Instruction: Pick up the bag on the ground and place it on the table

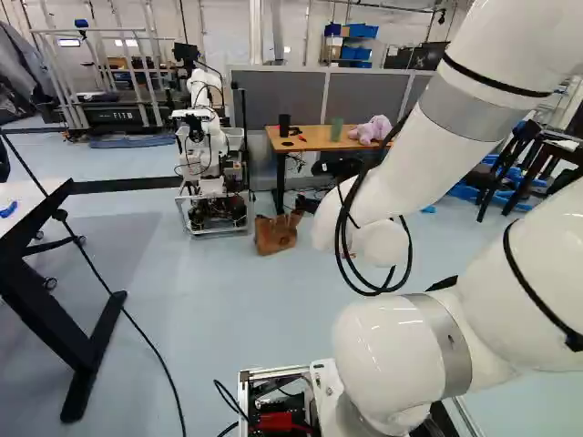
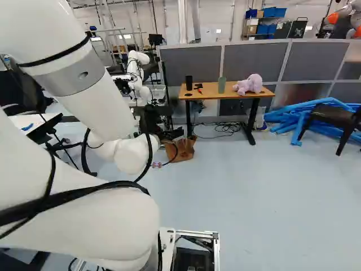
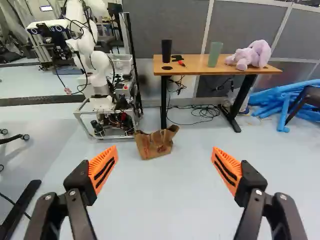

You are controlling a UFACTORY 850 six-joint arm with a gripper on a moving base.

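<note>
Black gripper (image 3: 164, 150), nearest the wrist camera, is standing wide, its orange-padded fingers (image 3: 103, 167) well apart and holding nothing.

Brown tote bag (image 3: 156, 144): sitting on the floor (image 3: 165, 200), upright but slumping, well ahead of the gripper. Bearing: it is lying almost on the line running out between the two fingers, slightly toward the finger on the side of another robot (image 3: 100, 64). Its longer dimension is running across that line, roughly from the other robot's frame toward the near desk leg (image 3: 164, 102); the upper corner is rising on the desk side. Contact with the frame: cannot tell.

Outward: the other robot is standing close beside the bag. Just behind and to the other side, the wooden-topped desk (image 3: 195, 65) is carrying a black cup (image 3: 166, 51), a green cup (image 3: 215, 54) and a purple plush toy (image 3: 251, 55).

Assessment: only one arm (image 1: 410, 173) is serving the task, and the pick is awaiting a long, nearly straight approach plus a descent. Heading is needing little correction; distance is the larger gap. As the fingers are facing each other across the bag's width, closing on its raised rim is looking feasible. The neighbouring frame and desk leg are probably limiting side clearance.
</note>
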